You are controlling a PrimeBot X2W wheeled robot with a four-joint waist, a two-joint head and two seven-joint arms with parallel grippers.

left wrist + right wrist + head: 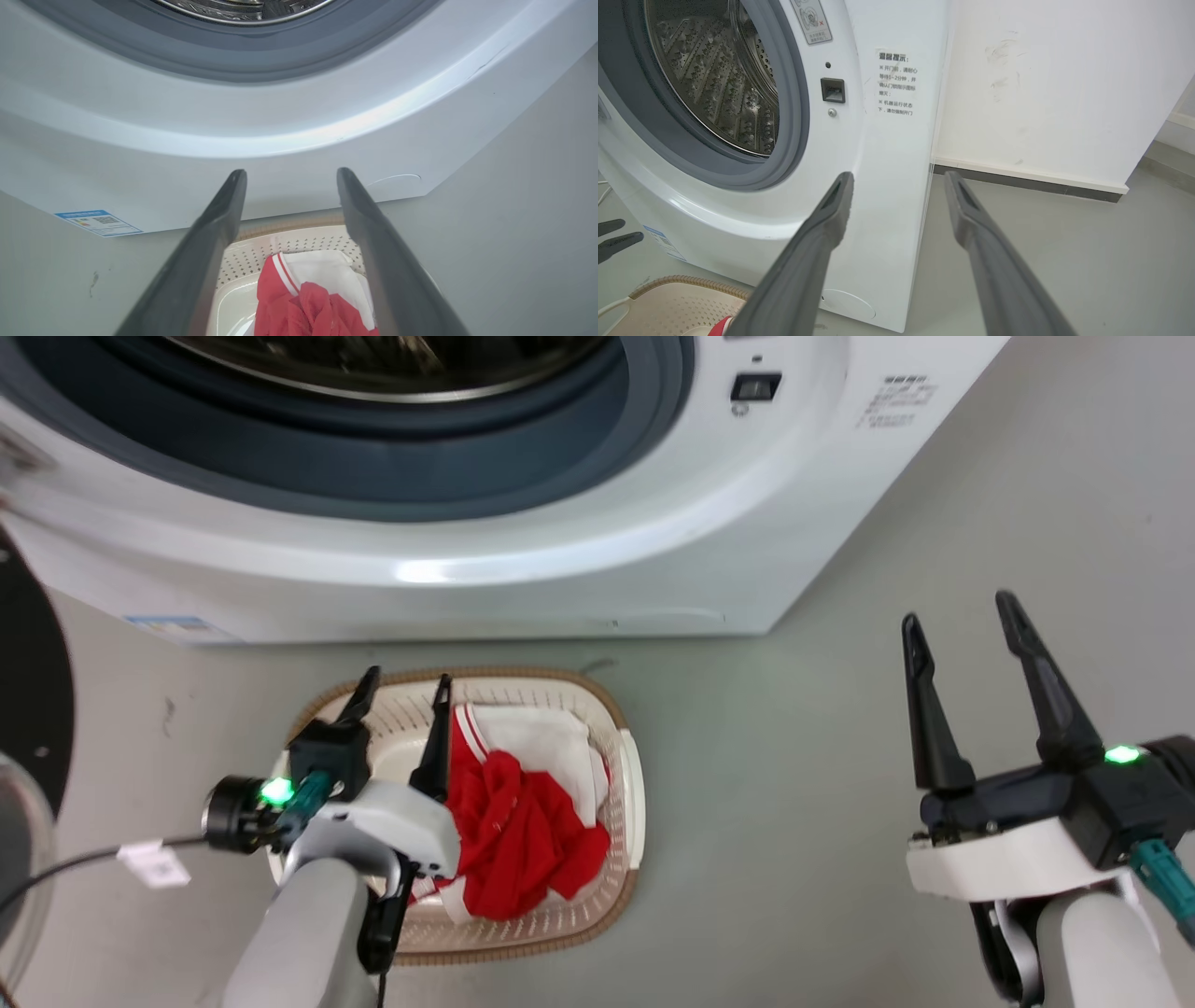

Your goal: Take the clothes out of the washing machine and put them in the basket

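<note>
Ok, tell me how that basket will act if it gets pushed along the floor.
The basket looks like perforated plastic, so probably light and flexible. It sits low and wide on the smooth floor, so it should slide rather than tip. The clothes inside likely add little weight.

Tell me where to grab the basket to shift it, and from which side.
Probably the white side handle of the basket, from above on the robot's right: it juts beyond the brown rim, clear of the red clothes, and the open right hand is on that side.
</note>
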